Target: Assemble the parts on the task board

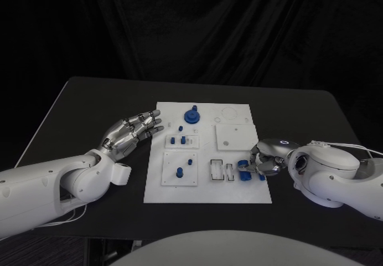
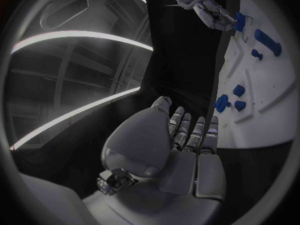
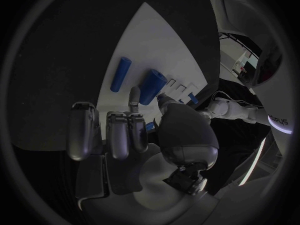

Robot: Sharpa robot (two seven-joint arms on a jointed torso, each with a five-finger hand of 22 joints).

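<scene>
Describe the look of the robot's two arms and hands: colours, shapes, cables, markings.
Both arms are glossy white with rounded, bulbous shells. Each ends in a silver metallic robot hand: the left robot hand has segmented fingers with dark joints; the right robot hand has a rounded silver back bearing a small lit ring. Thin white cables run along the right arm near the wrist and beneath the left arm.

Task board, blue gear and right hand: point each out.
Task board (image 1: 160, 191): head view, bare near-left corner.
Blue gear (image 1: 191, 116): head view, its round top.
Right hand (image 1: 265, 160): head view, its silver middle, holding a blue part.

Dim scene, fisheye-warped wrist views
</scene>
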